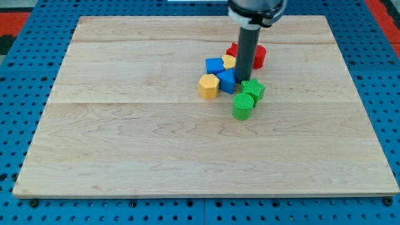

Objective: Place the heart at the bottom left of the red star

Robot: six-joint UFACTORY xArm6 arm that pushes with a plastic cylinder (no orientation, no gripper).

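Note:
My tip is at the middle of a tight cluster of blocks, right of a blue block and just above the green star. A small yellow block, apparently the heart, lies against the rod's left side, between a blue cube and the red pieces. The red star, just left of the rod, sits at the cluster's top; a red cylinder is at the top right, right of the rod. A yellow hexagon is at the cluster's left. A green cylinder lies at the bottom.
The blocks sit on a light wooden board resting on a blue perforated table. The arm's dark head hangs over the board's top edge.

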